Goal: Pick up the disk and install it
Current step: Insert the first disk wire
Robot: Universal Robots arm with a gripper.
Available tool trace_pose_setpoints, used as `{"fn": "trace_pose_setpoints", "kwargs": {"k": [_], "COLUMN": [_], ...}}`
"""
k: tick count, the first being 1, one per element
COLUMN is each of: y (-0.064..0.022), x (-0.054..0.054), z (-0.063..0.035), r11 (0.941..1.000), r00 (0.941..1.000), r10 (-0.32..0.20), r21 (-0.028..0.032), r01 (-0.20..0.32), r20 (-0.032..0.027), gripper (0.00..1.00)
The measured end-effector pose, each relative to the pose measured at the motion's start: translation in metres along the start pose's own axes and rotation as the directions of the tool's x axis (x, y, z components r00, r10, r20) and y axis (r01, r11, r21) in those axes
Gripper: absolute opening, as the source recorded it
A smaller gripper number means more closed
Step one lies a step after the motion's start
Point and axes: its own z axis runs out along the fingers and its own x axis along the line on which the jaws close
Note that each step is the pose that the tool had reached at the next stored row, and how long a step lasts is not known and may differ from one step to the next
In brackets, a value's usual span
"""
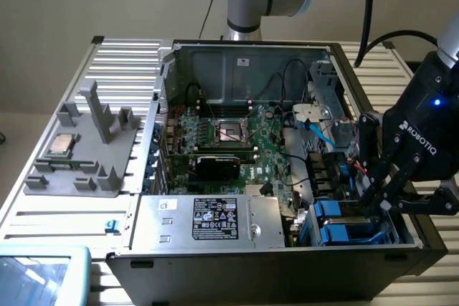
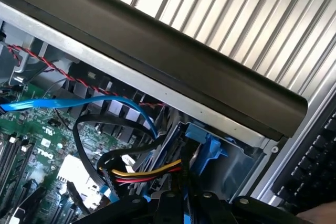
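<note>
The disk (image 1: 337, 210) sits low in the drive bay at the front corner of the open computer case, on the exterior view's right; its bright blue carrier rails show. A second blue carrier (image 1: 351, 233) lies just in front of it. My gripper (image 1: 374, 206) reaches down into the bay at the end of the disk's blue rail, fingers drawn together on it. In the wrist view the blue carrier (image 2: 210, 148) stands right ahead of my gripper (image 2: 184, 203), beside a bundle of black, yellow and red wires (image 2: 152, 170). The disk's grey body and label are hidden.
A silver box with a black label (image 1: 215, 220) lies beside the bay. The green motherboard (image 1: 237, 141) fills the case floor, crossed by a blue flat cable (image 2: 79, 100). The case's dark wall (image 2: 157, 40) runs close by. A grey fixture (image 1: 79, 170) holds a small square chip (image 1: 61, 145).
</note>
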Motion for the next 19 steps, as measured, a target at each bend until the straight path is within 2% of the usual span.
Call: {"fn": "trace_pose_setpoints", "kwargs": {"k": [2,4,7,9,10,14,19], "y": [-0.0001,0.0,0.0,0.0,0.0,0.0,0.0], "x": [0.0,0.0,-0.0001,0.0,0.0,0.0,0.0], "z": [0.0,0.0001,0.0002,0.0,0.0001,0.0002,0.0], "r11": [0.9996,0.9987,0.9968,0.9953,0.9947,0.9939,0.9869], "r00": [0.9996,0.9987,0.9969,0.9954,0.9948,0.994,0.9871], "r10": [0.027,0.05,0.079,0.096,0.101,0.108,0.159], "r21": [0.0037,0.0053,0.0103,0.015,0.0181,0.0202,0.0262], "r01": [-0.027,-0.05,-0.079,-0.096,-0.101,-0.108,-0.159], "r20": [-0.0068,-0.0083,-0.0009,0.0085,0.0161,0.0197,0.0218], "gripper": [0.16,0.16,0.16,0.16,0.16,0.16,0.16]}}
